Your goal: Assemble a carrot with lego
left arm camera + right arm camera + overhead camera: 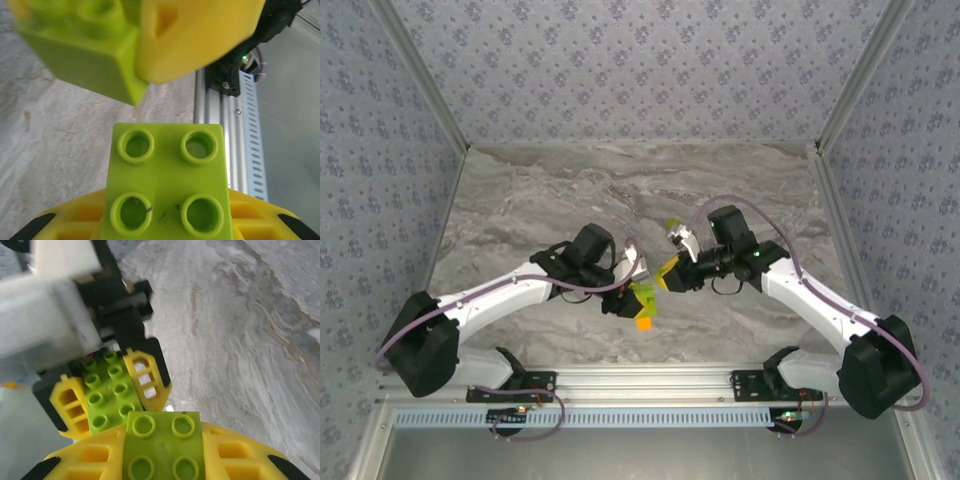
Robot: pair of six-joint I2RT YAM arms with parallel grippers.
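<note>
Left gripper [634, 297] closed on lime-green stack [107, 390] touching orange brick [644, 323], right gripper [666, 277] closed on lime-green brick [164, 440] just beside the stack

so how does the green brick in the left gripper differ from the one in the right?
Left brick, in the left gripper, shows eight studs; right brick, in the right gripper, shows four, rest cropped. An orange brick sits against left brick; right brick's far end is bare. Both lime-green, clamped between yellow fingers.
</note>
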